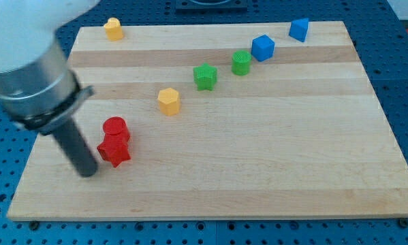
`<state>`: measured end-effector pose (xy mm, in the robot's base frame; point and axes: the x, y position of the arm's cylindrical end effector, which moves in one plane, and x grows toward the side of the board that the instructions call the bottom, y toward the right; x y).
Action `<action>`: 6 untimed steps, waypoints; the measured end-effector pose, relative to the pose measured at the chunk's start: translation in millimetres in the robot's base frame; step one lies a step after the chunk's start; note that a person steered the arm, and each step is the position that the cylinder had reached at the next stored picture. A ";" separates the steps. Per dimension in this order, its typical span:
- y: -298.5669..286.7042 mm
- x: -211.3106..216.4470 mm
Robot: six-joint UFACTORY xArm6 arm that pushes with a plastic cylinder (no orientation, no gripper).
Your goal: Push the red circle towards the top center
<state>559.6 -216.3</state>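
— Where is the red circle (114,127)?
— Low on the bench (258,177), at the view's left, touching a red star (114,150).
— And my tip (88,171)?
— Just left of the star. The rod is upright; it has no hand.

Pale wooden board (272,170) with light and darker stripes. 2 red blocks: red circle (114,127), red star (114,150). 2 yellow blocks: one (169,101) mid-board, one (113,28) at view's top left. 2 green blocks (205,76) (241,62). 2 blue blocks (263,47) (299,29). Dark grey rod, my tip (88,171). Blue table (401,41) around board.
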 end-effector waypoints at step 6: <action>78.5 -79.2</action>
<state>480.4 -137.7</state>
